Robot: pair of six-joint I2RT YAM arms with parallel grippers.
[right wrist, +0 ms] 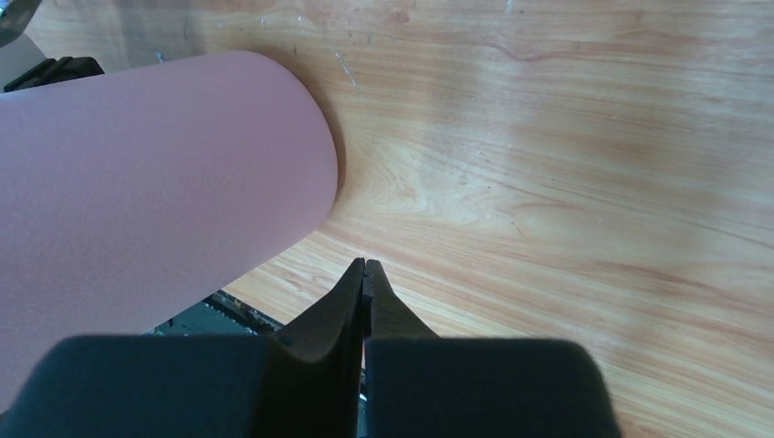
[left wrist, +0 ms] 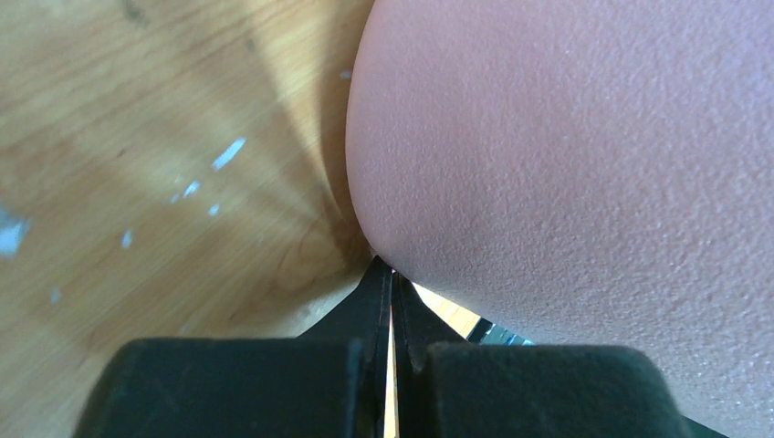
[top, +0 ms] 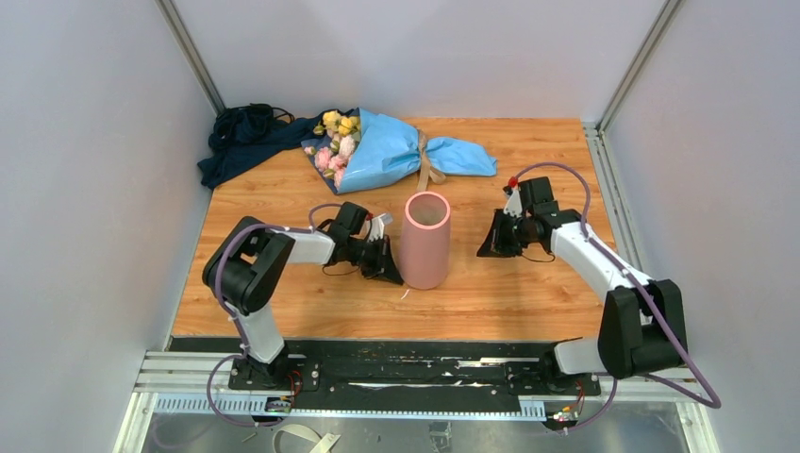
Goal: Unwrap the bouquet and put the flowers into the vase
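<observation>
At table centre stands the vase (top: 426, 241), upright and mouth up, on the wooden table (top: 528, 293); the left gripper (top: 392, 276), jaws pressed together and pinching nothing, lies low at the vase's left side, its tips right against the lower wall in the wrist view; the right gripper (top: 487, 251), jaws likewise pressed together on nothing, hangs low over the wood to the vase's right, near it but apart. Behind the vase, near the far edge, the bouquet (top: 377, 151) lies on its side, well apart from both grippers; blue paper wrap (top: 458, 157) on, tan raffia ribbon (top: 426, 168) tied round its narrow waist; the flowers (top: 335, 142), pink and yellow, show at the wrap's wide left end, beside a heap of dark navy cloth (top: 247, 140) in the far left corner.
</observation>
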